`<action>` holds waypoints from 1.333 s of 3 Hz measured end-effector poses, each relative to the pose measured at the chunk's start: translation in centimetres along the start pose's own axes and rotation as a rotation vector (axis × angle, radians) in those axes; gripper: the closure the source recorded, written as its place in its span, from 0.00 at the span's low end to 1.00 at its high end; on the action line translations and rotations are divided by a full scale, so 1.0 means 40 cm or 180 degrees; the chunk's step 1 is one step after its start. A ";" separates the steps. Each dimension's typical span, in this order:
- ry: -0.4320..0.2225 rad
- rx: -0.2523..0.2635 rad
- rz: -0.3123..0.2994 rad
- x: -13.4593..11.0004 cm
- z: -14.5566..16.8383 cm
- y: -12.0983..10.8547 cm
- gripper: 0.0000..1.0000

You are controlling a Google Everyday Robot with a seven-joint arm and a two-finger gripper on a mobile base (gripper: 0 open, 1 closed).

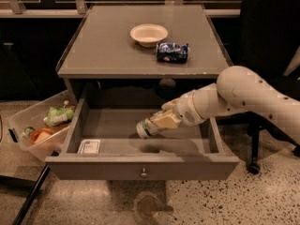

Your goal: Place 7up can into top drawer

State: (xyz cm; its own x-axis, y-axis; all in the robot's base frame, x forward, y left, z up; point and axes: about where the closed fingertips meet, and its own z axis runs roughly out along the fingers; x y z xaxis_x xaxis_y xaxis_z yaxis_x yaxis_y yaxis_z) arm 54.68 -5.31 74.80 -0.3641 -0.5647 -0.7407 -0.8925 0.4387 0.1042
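Observation:
The top drawer (pixel 140 168) is pulled wide open under the grey table (pixel 108 50). My gripper (pixel 161 122) reaches in from the right and is shut on the 7up can (pixel 146 127), a pale green and white can lying on its side. I hold the can inside the drawer, low over its floor near the middle. The fingers (pixel 165 121) cover much of the can; only its left end shows.
A white bowl (pixel 148 33) and a dark blue and white can (pixel 172 52) sit on the table top. A small white card (pixel 89 146) lies in the drawer's front left corner. A clear bin (pixel 40 128) with snacks stands on the floor at left. A dark chair (pixel 272 41) is at right.

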 end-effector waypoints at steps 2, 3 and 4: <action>0.0194 -0.0056 0.0282 0.273 0.149 -0.119 1.00; 0.0194 -0.0056 0.0282 0.263 0.140 -0.117 1.00; 0.0183 -0.0003 0.0308 0.278 0.138 -0.131 0.86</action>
State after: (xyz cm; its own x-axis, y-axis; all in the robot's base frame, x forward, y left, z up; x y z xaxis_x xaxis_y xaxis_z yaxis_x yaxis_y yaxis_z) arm 56.77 -10.03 62.36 -0.4632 -0.5590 -0.6877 -0.8527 0.4925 0.1740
